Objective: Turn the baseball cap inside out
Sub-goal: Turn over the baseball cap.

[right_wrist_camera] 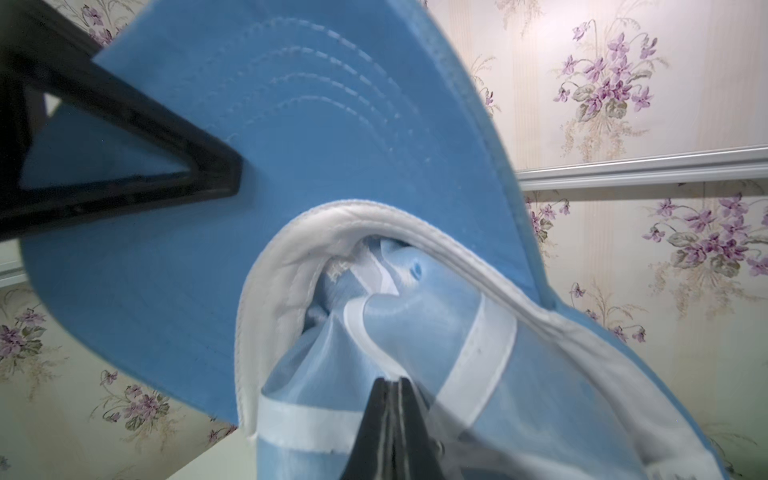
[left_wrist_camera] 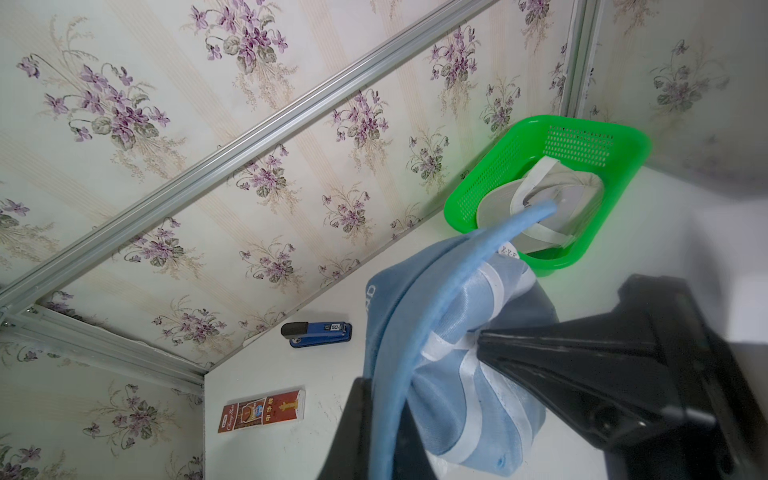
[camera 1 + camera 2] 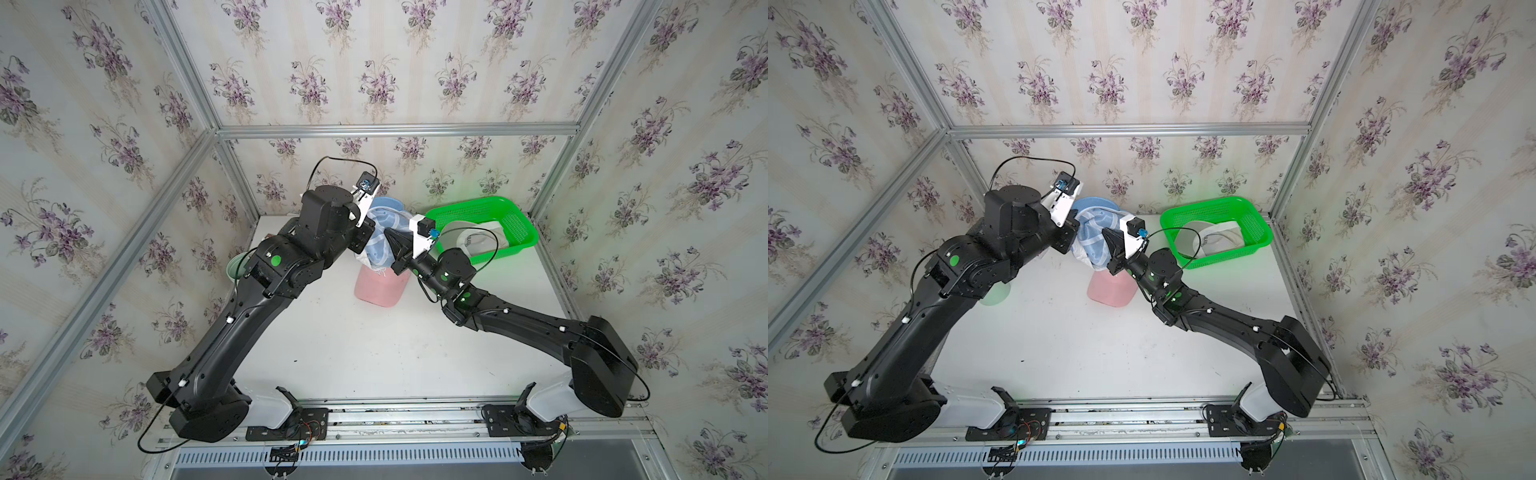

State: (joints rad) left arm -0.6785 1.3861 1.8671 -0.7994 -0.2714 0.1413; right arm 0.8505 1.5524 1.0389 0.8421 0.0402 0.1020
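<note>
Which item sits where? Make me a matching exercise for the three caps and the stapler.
Things: 1 blue cap; 2 pink cap; 3 grey cap; 4 stapler.
Places: a in the green basket; b out on the open table; c close by a wall; d gripped by left gripper and right gripper.
Pairs: 1-d, 2-b, 3-a, 4-c.

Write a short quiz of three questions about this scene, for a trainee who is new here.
1. True or false: nothing grips the blue cap.
2. The right pincer is shut on which part of it? A) brim B) inner lining C) back strap
3. What lies in the green basket?
Key: 1 false; 2 B; 3 a pale cap.
</note>
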